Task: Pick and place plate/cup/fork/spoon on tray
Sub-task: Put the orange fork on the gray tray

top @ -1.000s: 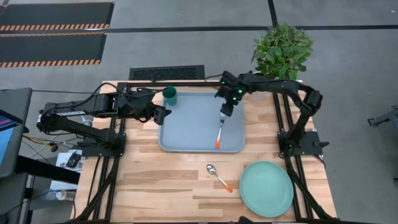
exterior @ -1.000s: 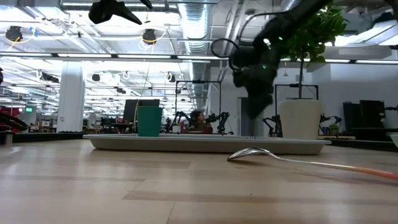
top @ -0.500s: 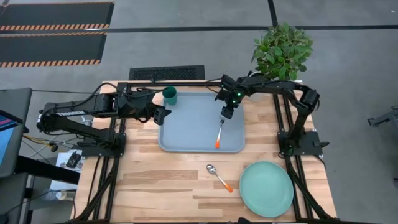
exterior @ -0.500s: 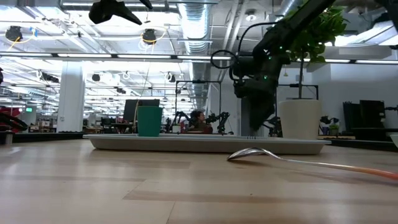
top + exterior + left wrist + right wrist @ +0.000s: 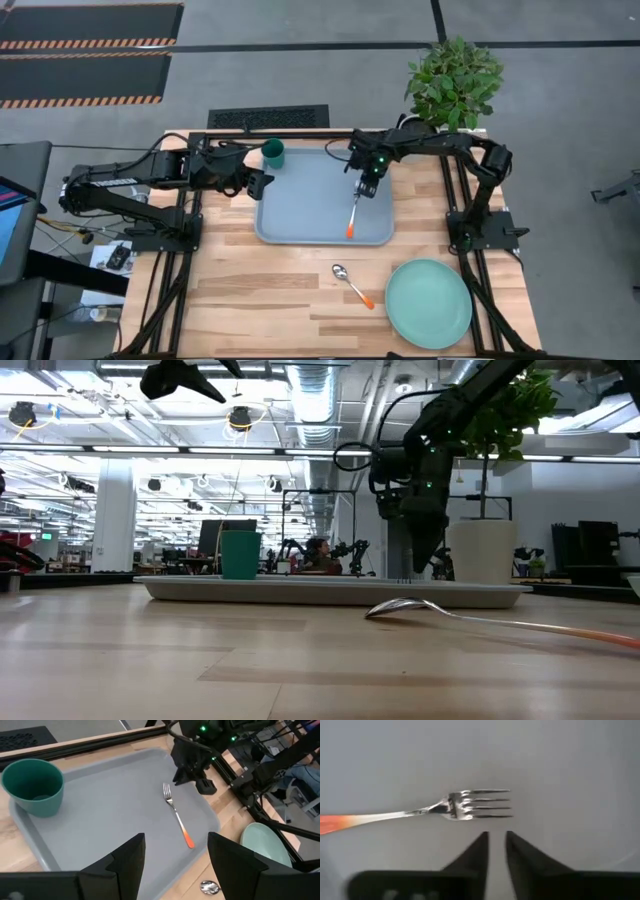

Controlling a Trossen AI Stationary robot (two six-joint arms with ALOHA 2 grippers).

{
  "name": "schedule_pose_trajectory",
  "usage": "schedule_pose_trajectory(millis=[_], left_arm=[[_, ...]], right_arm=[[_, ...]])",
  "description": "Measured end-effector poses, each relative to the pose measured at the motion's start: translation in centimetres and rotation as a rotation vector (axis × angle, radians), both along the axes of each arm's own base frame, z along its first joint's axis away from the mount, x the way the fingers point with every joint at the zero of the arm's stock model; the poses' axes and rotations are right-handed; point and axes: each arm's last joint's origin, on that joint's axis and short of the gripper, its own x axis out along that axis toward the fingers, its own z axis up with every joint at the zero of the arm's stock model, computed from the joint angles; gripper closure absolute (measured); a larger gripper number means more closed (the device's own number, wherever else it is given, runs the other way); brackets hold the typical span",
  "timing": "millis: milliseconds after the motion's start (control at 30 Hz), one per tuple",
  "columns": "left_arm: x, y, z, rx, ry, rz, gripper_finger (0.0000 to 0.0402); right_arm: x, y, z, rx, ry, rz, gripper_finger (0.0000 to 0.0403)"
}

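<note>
Right gripper (image 5: 365,190) hangs over the upper right part of the tray (image 5: 300,215), just above the tines of the fork (image 5: 354,212); in the right wrist view we see its fingertips (image 5: 479,846) nearly together with only a narrow slit between them, clamped on nothing. The fork lies flat on the tray, tines toward 12 o'clock and orange handle toward 6 o'clock, apart from the fingertips. Left gripper (image 5: 262,185) waits at the tray's 9 o'clock edge; in the left wrist view we see its fingers (image 5: 127,857) spread apart and empty.

At the tray's 11 o'clock corner stands the cup (image 5: 273,153), upright on the tray. Off the tray, toward 6 o'clock, the spoon (image 5: 352,285) rests on the wooden table (image 5: 250,300), bowl toward the tray. At 5 o'clock from the tray, near the table's corner, lies the plate (image 5: 429,303), bare.

We read no labels or writing on any item. A potted plant (image 5: 455,80) stands beyond the table at 1 o'clock. Between the right gripper and the spoon or plate we see nothing in the way.
</note>
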Motion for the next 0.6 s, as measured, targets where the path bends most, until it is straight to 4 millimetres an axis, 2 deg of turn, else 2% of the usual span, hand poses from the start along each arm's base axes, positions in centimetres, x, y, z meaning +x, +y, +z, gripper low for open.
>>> schedule_pose_trajectory(millis=[67, 100, 267, 367, 467, 600], left_arm=[[0.0, 0.0, 0.0, 0.000, 0.000, 0.000, 0.0200], [0.0, 0.0, 0.0, 0.000, 0.000, 0.000, 0.0200], [0.0, 0.0, 0.0, 0.000, 0.000, 0.000, 0.0200], [0.0, 0.0, 0.0, 0.000, 0.000, 0.000, 0.0200], [0.0, 0.0, 0.0, 0.000, 0.002, 0.000, 0.0200], [0.0, 0.0, 0.0, 0.000, 0.002, 0.000, 0.0200]], right_arm=[[0.0, -0.1, 0.0, -0.005, -0.005, -0.003, 0.0382], [0.1, -0.2, 0.0, -0.011, -0.010, -0.006, 0.0390], [-0.1, -0.5, 0.0, -0.025, 0.002, -0.038, 0.0375], [-0.3, -0.6, -0.1, -0.024, 0.005, -0.047, 0.0389], [-0.5, -0.3, -0.6, -0.016, 0.018, -0.050, 0.0396], [-0.7, 0.3, -1.7, -0.005, 0.018, -0.067, 0.0383]])
